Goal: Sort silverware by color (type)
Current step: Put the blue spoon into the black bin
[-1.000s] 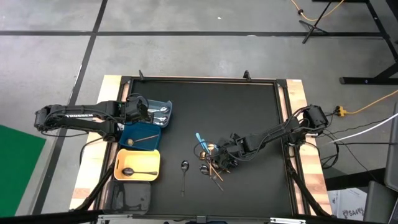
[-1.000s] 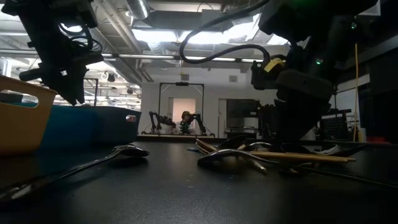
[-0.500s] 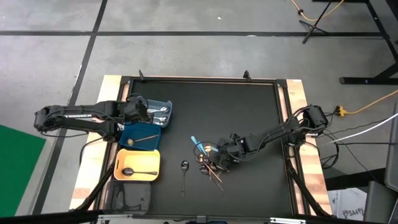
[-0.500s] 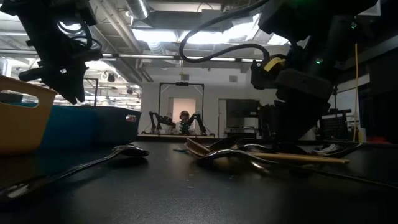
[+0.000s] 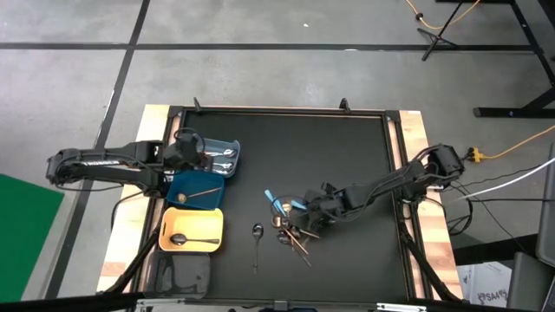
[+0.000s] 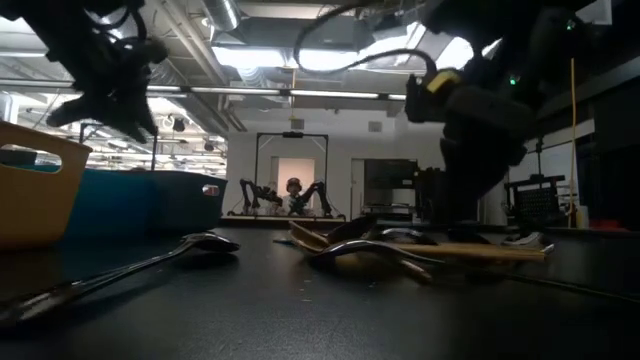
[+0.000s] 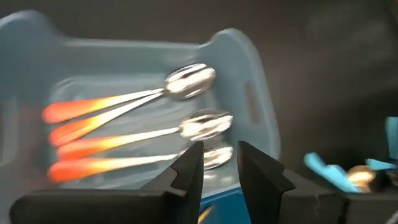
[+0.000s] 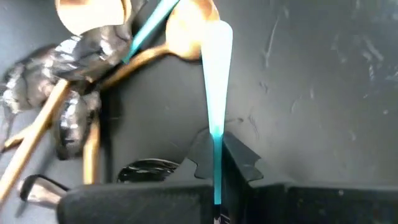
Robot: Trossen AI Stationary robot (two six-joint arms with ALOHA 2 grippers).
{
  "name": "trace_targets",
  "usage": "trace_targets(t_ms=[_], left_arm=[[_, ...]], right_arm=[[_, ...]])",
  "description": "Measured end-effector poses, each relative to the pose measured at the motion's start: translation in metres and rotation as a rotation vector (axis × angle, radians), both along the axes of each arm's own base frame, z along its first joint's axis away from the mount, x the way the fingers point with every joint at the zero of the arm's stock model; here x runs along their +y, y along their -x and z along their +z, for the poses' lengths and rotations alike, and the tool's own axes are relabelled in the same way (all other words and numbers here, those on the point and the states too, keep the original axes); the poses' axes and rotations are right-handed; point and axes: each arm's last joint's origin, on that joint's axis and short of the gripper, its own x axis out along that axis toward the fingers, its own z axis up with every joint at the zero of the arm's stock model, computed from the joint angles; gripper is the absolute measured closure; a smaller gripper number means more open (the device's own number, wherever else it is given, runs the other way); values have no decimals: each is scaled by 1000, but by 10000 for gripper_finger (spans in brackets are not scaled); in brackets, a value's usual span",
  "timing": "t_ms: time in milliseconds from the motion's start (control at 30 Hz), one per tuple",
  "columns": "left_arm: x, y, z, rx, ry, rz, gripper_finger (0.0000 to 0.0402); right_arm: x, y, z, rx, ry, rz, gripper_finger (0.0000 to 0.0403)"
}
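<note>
Now the right gripper [image 5: 302,206] sits low by the pile of silverware [image 5: 295,227] near the middle of the black table [image 5: 347,156]. Its fingers are pinched tight on the handle of a light blue utensil [image 8: 215,93], as the right wrist view shows. Gold spoons [image 8: 93,15] and dark pieces lie just beside it. One black spoon [image 5: 257,243] lies alone on the table, a little apart from the pile.

The left gripper [image 5: 192,149] hangs over the grey-blue bin [image 5: 234,156] at the table's left edge. Its fingers [image 7: 189,168] stand a little apart and hold nothing. Orange-handled spoons [image 7: 124,124] lie inside that bin. Next to it sits a dark blue bin [image 5: 178,186] with a gold piece, then a yellow bin [image 5: 166,227] with a black spoon.

The far half of the table is bare to the right of the bins, with lots of room. The bins sit close together along the left edge.
</note>
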Motion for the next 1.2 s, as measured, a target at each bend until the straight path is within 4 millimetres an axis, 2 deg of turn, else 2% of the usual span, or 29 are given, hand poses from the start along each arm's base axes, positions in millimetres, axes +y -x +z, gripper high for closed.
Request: trace_targets(t_ms=[400, 667, 833, 1000, 1200], left_arm=[[-5, -21, 23, -263, -130, -134, 311], [-9, -23, 25, -294, -132, -160, 311], [-12, -23, 26, -293, -140, -168, 311], [-15, -27, 24, -276, -164, -164, 311], [-21, -40, 19, -270, -167, -191, 311]], right_arm=[[-5, 7, 26, -78, 92, 22, 402], [-6, 5, 35, -118, 154, 7, 402], [-9, -4, 49, -174, 214, -18, 402], [-20, -17, 66, -266, 260, -42, 402], [-32, -32, 80, -392, 265, 7, 402]])
